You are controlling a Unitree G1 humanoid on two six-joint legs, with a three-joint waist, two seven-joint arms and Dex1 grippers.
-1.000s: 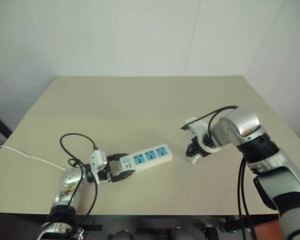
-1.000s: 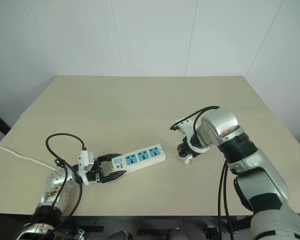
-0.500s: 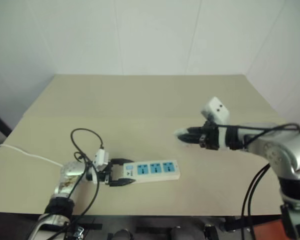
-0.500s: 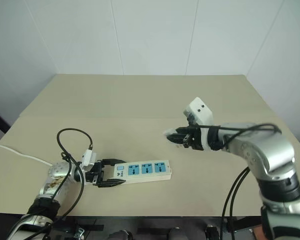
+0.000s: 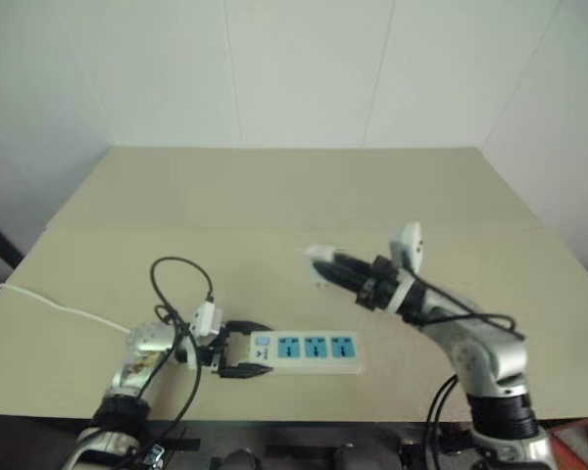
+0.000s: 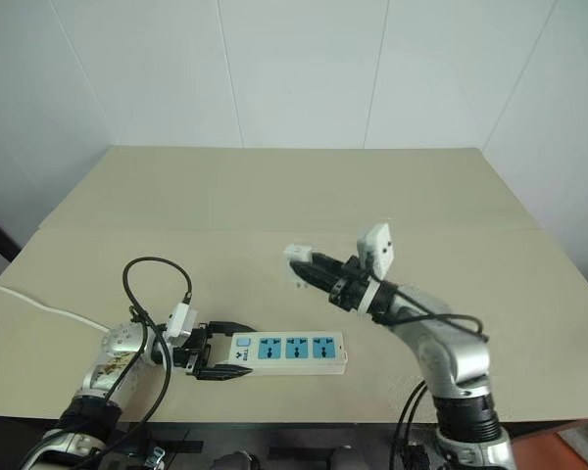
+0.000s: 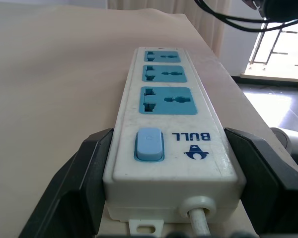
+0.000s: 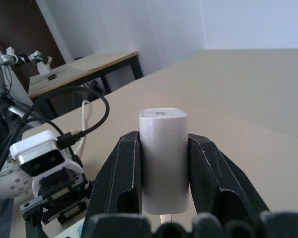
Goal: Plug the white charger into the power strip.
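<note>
The small white rounded block charger (image 8: 163, 159) is pinched between the black fingers (image 8: 123, 173) of the right gripper (image 6: 308, 266), raised above the beige tabletop (image 5: 274, 196). The switch end of the long white power strip with three blue sockets (image 5: 309, 351), flat near the tabletop's front edge, is clamped by the left gripper (image 5: 243, 348).

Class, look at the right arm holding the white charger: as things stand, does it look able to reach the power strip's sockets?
Probably yes. The right gripper holds the white charger above and beyond the power strip, with nothing between them. The left gripper clasps only the switch end, leaving all three sockets uncovered.
</note>
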